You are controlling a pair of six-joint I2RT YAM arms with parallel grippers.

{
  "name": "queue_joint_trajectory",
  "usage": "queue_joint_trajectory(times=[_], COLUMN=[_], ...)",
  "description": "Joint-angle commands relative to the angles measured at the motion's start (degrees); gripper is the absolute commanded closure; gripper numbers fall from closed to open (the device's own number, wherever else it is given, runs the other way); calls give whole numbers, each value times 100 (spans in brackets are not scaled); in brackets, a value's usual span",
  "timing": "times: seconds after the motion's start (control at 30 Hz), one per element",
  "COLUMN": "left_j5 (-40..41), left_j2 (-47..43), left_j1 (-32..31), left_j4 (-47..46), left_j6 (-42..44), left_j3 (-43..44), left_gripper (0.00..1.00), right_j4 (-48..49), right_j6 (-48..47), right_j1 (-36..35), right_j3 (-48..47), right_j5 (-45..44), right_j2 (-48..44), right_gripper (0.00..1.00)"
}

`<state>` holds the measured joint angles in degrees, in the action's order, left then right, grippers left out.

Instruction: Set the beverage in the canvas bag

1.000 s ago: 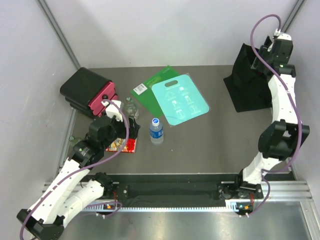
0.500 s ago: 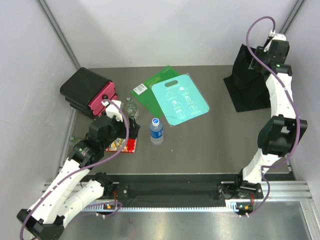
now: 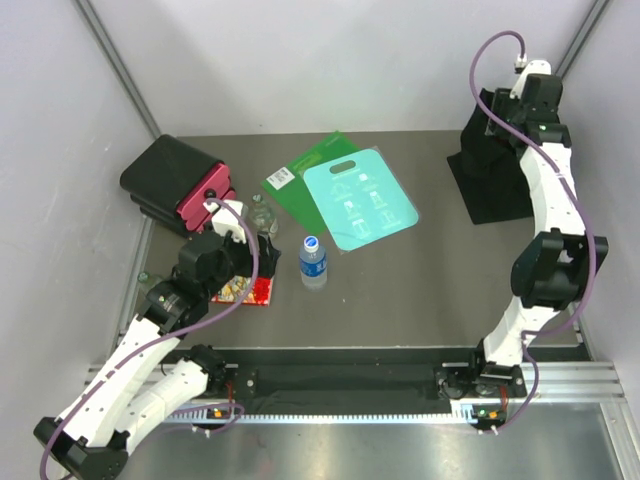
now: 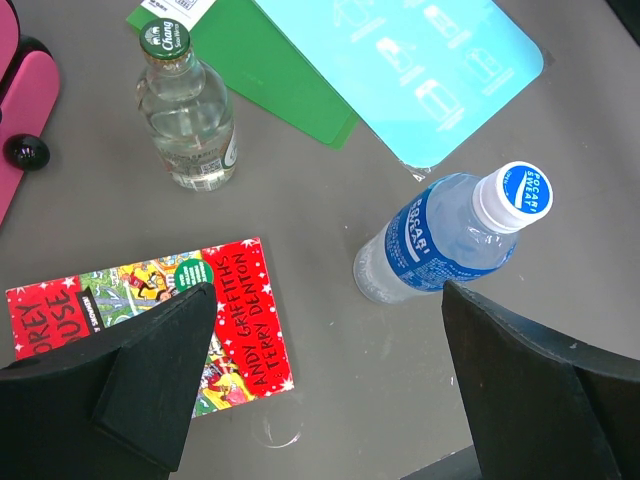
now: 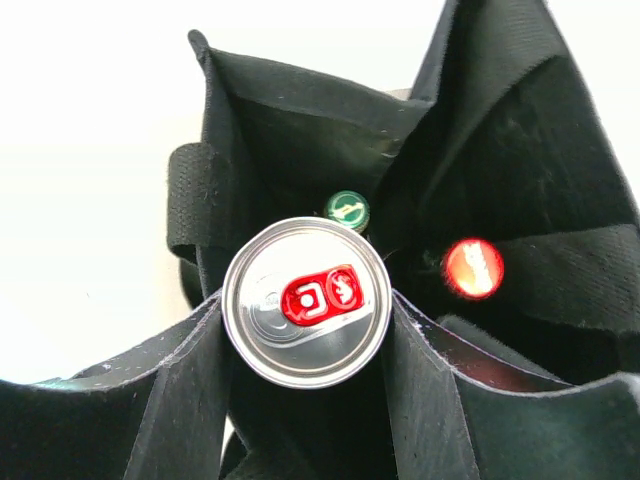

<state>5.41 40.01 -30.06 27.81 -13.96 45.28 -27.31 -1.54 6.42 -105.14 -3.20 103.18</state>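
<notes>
The can (image 5: pixel 306 301) is clamped in the right tool (image 5: pixel 306 335), one finger on each side of its body. It hangs upright over the open mouth of the canvas bag (image 3: pixel 490 170) at the far right of the surface.

Change over the last second: in the top view the right wrist has moved up and left, from the bag's right edge to over its middle. The left arm and everything on the surface haven't moved. My read is that the carry is finished and the can is lined up for the drop. It is still above the rim, not inside.

Can: silver lid, red pull tab, unopened, no tilt that I can see. Its sides are hidden by the fingers and fabric.

Bag: black, floppy, walls folded inward around the opening. A green cap (image 5: pixel 347 209) and a red cap (image 5: pixel 472 268) show lower inside, so the can needs to go down between them. The slack fabric could catch it on the way.

The left tool (image 4: pixel 327 295) is spread wide and holds nothing. It hovers just left of the Pocari Sweat bottle (image 4: pixel 440 240), which stands near the small glass bottle (image 4: pixel 188 120) and the red book (image 4: pixel 150 330).
</notes>
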Motion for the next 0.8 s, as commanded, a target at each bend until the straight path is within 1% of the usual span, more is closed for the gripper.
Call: queue_joint_trajectory(times=[0.0,0.2,0.4,0.63,0.77], left_j5=[30,30,13,-5,22], left_j2=[-11,-28,-11,-19,-11], left_j1=[-8,-17,-17,-17,-8], left_j4=[-276,-268,-276,-268,-268], left_j6=[42,42,42,33,33], left_j3=[-10,-10,-10,-10,-10], left_gripper=[2,2,2,2,2], right_j4=[560,420,15,77,340], right_j6=[-206,-242,110,339,417], right_j1=[-97,-97,-9,18,70], right_j3=[-393,-341,-183,248,477], right_j5=[-75,-259,-418,-471,-374], right_j2=[-8,27,-25,9,36], right_gripper=[100,100,100,100,100])
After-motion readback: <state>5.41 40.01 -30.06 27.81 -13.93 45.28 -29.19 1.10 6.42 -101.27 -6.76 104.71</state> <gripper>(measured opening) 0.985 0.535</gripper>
